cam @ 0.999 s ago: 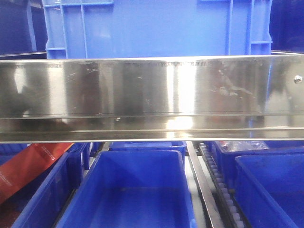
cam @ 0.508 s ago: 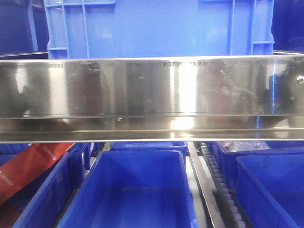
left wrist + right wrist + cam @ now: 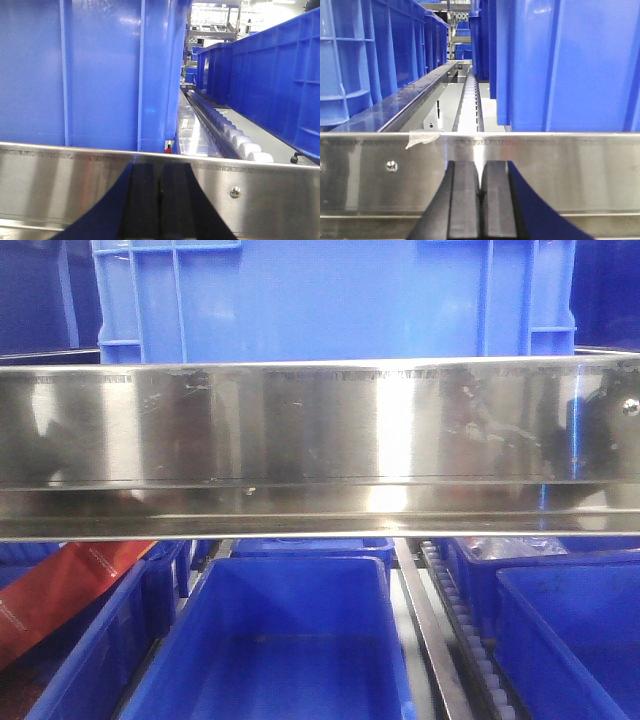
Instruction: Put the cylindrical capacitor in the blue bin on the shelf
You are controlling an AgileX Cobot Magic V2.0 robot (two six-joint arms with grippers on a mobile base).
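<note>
The orange capacitor is out of view in every frame. The shelf's shiny steel front rail (image 3: 320, 445) crosses the front view. A large blue bin (image 3: 330, 300) stands on the shelf above the rail, and open blue bins (image 3: 285, 640) sit on the level below. My left gripper (image 3: 160, 172) is shut and empty, right in front of the rail (image 3: 60, 180), facing the blue bin's wall (image 3: 95, 70). My right gripper (image 3: 480, 172) is shut and empty, in front of the rail (image 3: 570, 170), with a blue bin (image 3: 565, 65) behind it.
White roller tracks (image 3: 227, 132) run back along the shelf, also in the right wrist view (image 3: 469, 107). More blue bins stand at the right (image 3: 270, 75) and left (image 3: 370, 55). A red strip (image 3: 60, 595) lies over the lower left bin. A bin with clear bags (image 3: 520, 550) sits at the lower right.
The front view has shifted slightly: the bin and rail sit a few pixels further right than one second ago. A blue reflection shows at the rail's right end.
</note>
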